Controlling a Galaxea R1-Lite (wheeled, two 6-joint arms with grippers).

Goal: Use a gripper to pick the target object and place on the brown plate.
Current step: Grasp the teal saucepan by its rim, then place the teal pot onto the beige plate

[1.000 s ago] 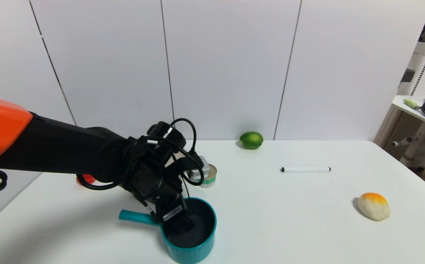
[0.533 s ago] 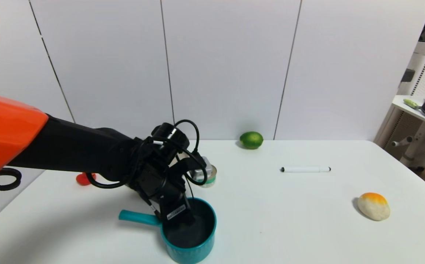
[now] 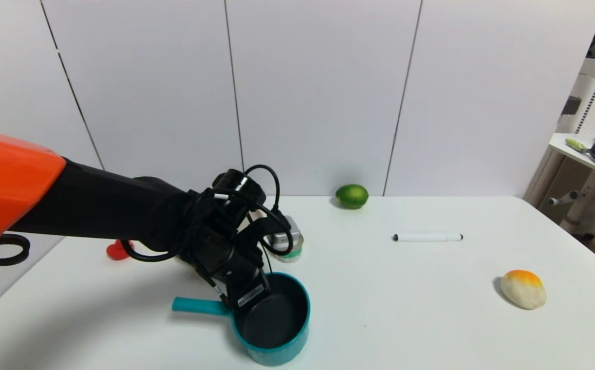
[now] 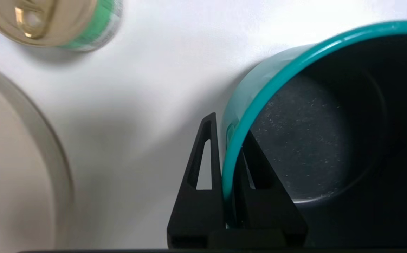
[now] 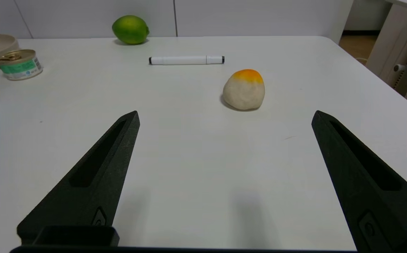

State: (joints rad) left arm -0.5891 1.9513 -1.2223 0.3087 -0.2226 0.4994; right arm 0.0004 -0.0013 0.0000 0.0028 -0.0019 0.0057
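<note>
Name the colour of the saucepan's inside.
Dark grey inside the saucepan, best seen in the left wrist view.

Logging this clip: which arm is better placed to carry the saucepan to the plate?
Left. The left gripper is already shut on the saucepan wall, with the plate close beside it. The right gripper hangs open, far from both.

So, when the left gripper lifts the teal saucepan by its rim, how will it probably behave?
The teal saucepan looks rigid, so it should not bend. The left gripper pinches only the thin wall, one finger inside and one outside, so the pan may tilt or swing. Its long handle probably adds off-centre weight. The smooth rim could slip.
</note>
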